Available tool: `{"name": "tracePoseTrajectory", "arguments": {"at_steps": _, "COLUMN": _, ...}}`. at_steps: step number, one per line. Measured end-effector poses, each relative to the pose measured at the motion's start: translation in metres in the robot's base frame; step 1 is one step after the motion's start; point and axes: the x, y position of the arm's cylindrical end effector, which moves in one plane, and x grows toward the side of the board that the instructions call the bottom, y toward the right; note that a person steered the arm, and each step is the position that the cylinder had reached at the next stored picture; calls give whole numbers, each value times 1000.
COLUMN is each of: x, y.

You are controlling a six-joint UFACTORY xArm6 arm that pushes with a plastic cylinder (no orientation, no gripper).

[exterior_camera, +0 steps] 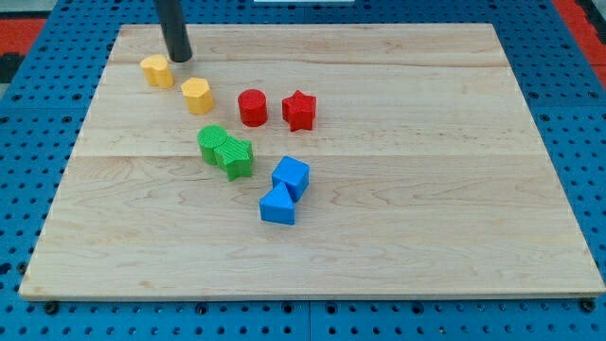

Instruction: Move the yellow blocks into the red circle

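Two yellow blocks lie at the view's upper left: one yellow block (157, 71) near the board's left edge, and a yellow hexagonal block (197, 96) a little right and below it. A red cylinder block (253, 107) sits to the right of them, with a red star block (299, 110) beside it. My tip (180, 58) rests on the board just above and right of the left yellow block, close to it, and above the hexagonal one. No gripper is present.
Two green blocks (225, 151) touch each other at the board's middle left. A blue cube block and a blue triangular block touch each other below the red ones. The wooden board (426, 189) lies on a blue pegboard.
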Motion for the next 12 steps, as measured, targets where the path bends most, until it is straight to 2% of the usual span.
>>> {"name": "tracePoseTrajectory", "arguments": {"at_steps": 2, "x": 31, "y": 76}}
{"name": "tracePoseTrajectory", "arguments": {"at_steps": 3, "x": 30, "y": 92}}
{"name": "tracePoseTrajectory", "arguments": {"at_steps": 4, "x": 30, "y": 90}}
{"name": "tracePoseTrajectory", "arguments": {"at_steps": 5, "x": 29, "y": 54}}
{"name": "tracePoseTrajectory", "arguments": {"at_steps": 6, "x": 5, "y": 34}}
{"name": "tracePoseTrajectory", "arguments": {"at_steps": 7, "x": 26, "y": -2}}
{"name": "tracePoseTrajectory", "arguments": {"at_steps": 8, "x": 80, "y": 0}}
{"name": "tracePoseTrajectory", "arguments": {"at_steps": 9, "x": 85, "y": 71}}
{"name": "tracePoseTrajectory", "arguments": {"at_steps": 10, "x": 76, "y": 45}}
{"name": "tracePoseTrajectory", "arguments": {"at_steps": 11, "x": 17, "y": 33}}
{"name": "tracePoseTrajectory", "arguments": {"at_steps": 12, "x": 3, "y": -57}}
